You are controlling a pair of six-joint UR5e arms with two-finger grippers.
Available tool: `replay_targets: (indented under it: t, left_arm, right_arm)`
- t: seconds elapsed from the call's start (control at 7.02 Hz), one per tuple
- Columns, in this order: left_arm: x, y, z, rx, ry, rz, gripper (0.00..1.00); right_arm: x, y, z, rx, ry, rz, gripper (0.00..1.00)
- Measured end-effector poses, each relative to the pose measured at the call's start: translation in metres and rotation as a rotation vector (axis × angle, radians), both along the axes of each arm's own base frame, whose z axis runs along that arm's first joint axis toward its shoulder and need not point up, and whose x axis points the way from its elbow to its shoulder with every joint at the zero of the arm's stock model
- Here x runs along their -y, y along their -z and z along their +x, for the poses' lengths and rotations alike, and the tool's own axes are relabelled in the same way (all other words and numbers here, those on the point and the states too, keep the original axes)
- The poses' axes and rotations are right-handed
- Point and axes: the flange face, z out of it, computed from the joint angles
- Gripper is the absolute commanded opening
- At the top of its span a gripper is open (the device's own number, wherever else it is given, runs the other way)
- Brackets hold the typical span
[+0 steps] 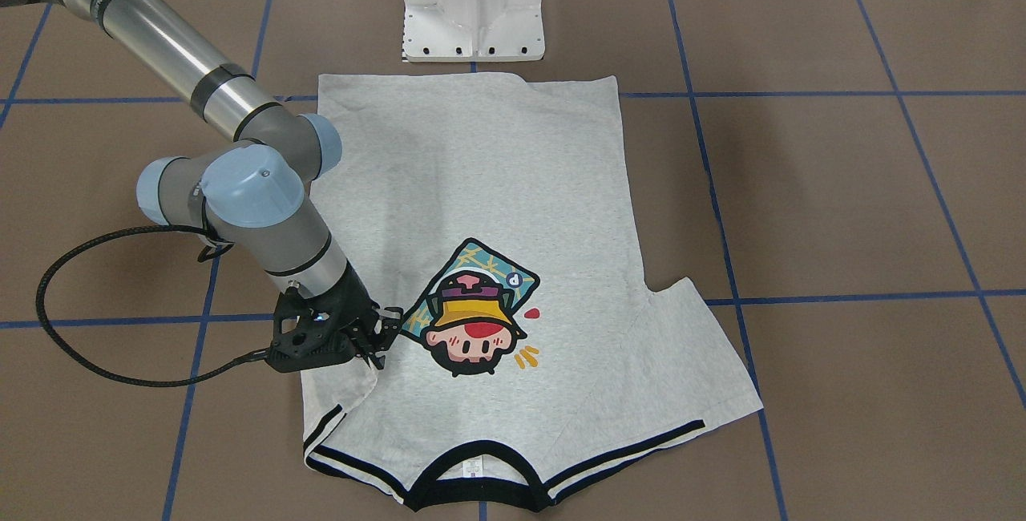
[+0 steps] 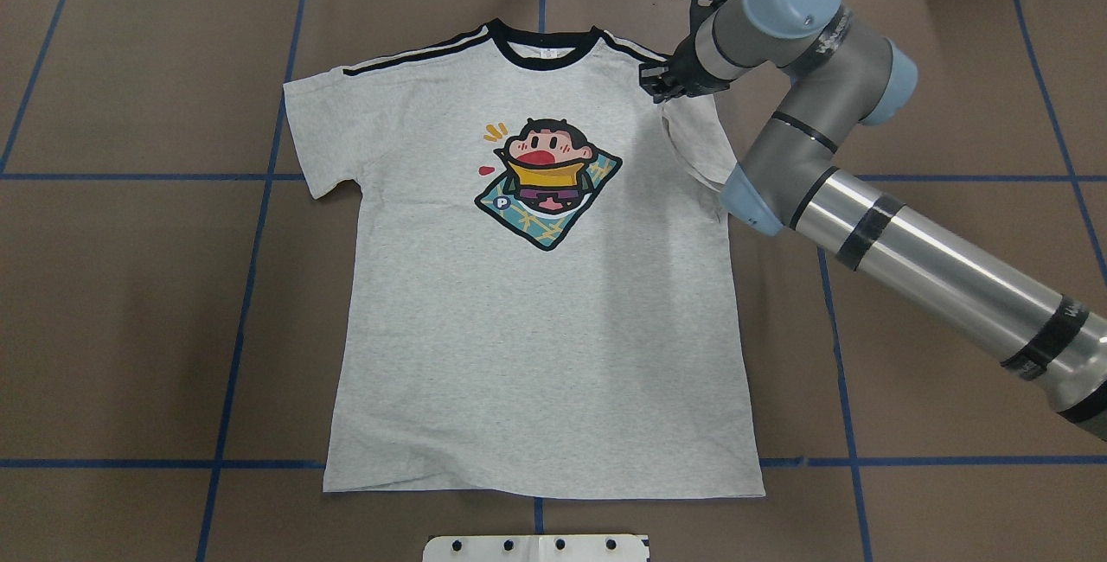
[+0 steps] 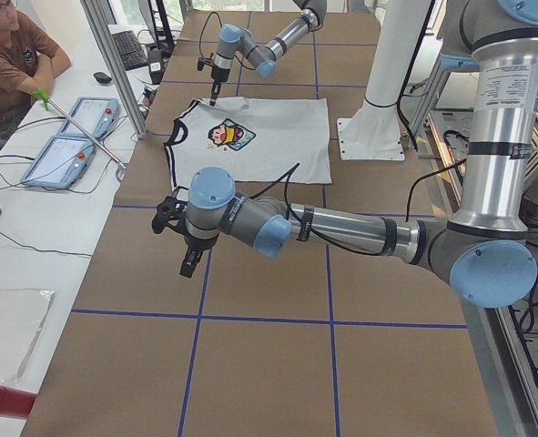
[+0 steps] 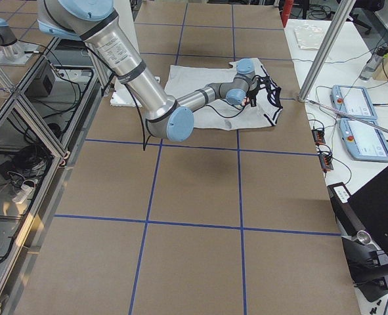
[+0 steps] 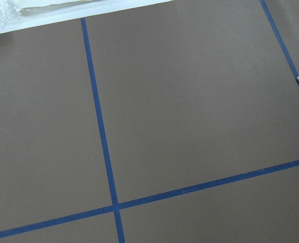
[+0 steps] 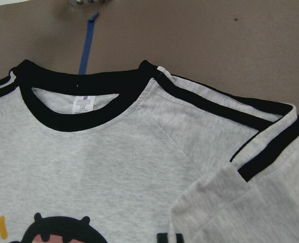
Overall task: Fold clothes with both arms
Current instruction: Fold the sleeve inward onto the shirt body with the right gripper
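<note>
As it is spreading out around the pedestal (image 1: 473, 4), table (image 2: 130, 285): showing a brown top.
T-shirt (image 2: 536, 354): lying print-up just in front of the pedestal, hem nearest it, collar farthest.
Right arm (image 2: 908, 251): reaching past the pedestal to the T-shirt's far corner.
Left arm (image 3: 341, 228): hovering well apart from the pedestal.
Right gripper (image 1: 378, 341): pinching the sleeve (image 2: 700, 143), which is doubling over the T-shirt.
Left gripper (image 3: 188, 264): pointing down; jaws, cannot tell.
</note>
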Motion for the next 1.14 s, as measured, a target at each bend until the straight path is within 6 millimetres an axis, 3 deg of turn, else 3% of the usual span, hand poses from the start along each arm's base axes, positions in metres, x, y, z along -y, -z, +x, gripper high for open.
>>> replay_targets:
  t: [0.57, 0.71, 1.14]
  left_arm:
    - [0.000, 0.000, 0.000, -0.003, 0.000, -0.001, 1.00]
    - [0.000, 0.000, 0.000, -0.002, 0.000, 0.000, 1.00]
    - [0.000, 0.000, 0.000, -0.002, 0.001, -0.002, 1.00]
  right_arm:
    - [0.025, -0.002, -0.030, -0.061, -0.067, -0.028, 0.00]
    - [0.028, 0.002, -0.032, -0.063, -0.071, -0.028, 0.99]
    - [0.029, 0.005, -0.034, -0.062, -0.069, -0.026, 1.00]
